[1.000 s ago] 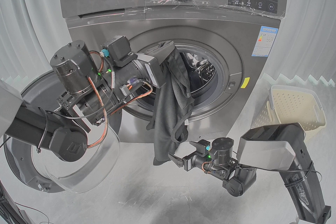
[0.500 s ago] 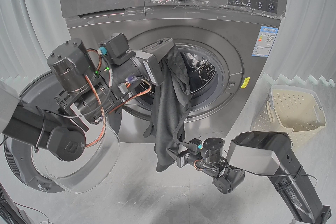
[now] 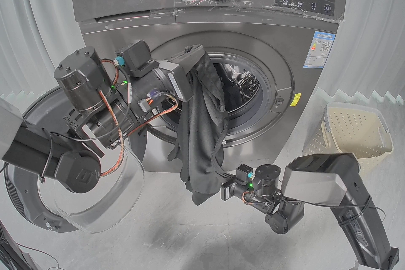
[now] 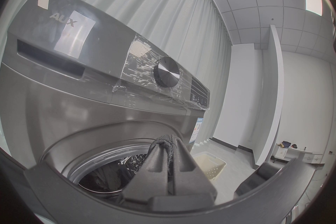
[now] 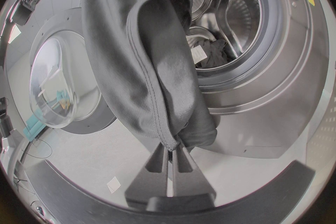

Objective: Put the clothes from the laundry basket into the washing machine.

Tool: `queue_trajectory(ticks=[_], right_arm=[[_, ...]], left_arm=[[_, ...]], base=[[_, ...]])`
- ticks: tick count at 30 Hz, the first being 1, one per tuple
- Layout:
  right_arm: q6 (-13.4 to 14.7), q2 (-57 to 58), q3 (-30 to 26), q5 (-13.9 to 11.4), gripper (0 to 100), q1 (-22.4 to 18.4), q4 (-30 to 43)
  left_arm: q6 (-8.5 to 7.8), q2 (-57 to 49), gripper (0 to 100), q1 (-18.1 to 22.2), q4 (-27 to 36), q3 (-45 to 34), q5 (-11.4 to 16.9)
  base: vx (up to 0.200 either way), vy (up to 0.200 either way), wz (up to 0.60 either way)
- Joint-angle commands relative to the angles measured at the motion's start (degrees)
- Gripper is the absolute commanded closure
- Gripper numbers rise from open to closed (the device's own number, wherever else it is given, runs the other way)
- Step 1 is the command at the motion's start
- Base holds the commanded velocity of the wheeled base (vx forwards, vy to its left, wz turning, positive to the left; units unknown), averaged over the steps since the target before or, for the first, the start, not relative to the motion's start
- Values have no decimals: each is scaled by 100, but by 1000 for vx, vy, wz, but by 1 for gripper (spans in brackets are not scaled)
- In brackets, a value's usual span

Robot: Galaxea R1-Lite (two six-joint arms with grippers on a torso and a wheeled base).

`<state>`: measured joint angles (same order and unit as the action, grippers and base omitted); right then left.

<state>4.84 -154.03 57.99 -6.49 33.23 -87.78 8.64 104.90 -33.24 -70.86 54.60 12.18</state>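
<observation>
A dark grey garment [image 3: 200,127] hangs in front of the washing machine [image 3: 211,22] and its open drum [image 3: 240,89]. My left gripper [image 3: 195,52] is shut on the garment's top [image 4: 163,142] at the upper left of the drum opening. My right gripper [image 3: 219,187] is shut on the garment's lower hem [image 5: 170,142], low before the machine. More dark clothing [image 5: 211,53] lies inside the drum. The cream laundry basket [image 3: 356,133] stands on the floor to the right of the machine.
The machine's round door [image 3: 80,182] stands swung open to the left, its clear bowl facing the room. Grey floor [image 3: 168,237] stretches in front. Pale curtains [image 3: 33,17] hang behind the machine on both sides.
My right gripper moved left from beside the garment's hanging end and shut on its hem. My left gripper shifted slightly left and up with the garment's top.
</observation>
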Motion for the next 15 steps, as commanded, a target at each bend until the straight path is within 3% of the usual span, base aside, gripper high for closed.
queue_trajectory(ticks=[1, 8, 15], right_arm=[[-53, 1314, -1238, 7, 100, -273, -81], [-168, 3054, -2811, 7, 100, -449, -55], [-168, 4293, -3637, 60, 100, -599, -37]], left_arm=[[6, -13, 100, 204, -6, -20, -5], [15, -347, 100, 459, -173, -688, -5], [41, -813, 100, 749, -560, -1479, 13]], base=[[0, 0, 0], [0, 0, 0], [0, 0, 0]])
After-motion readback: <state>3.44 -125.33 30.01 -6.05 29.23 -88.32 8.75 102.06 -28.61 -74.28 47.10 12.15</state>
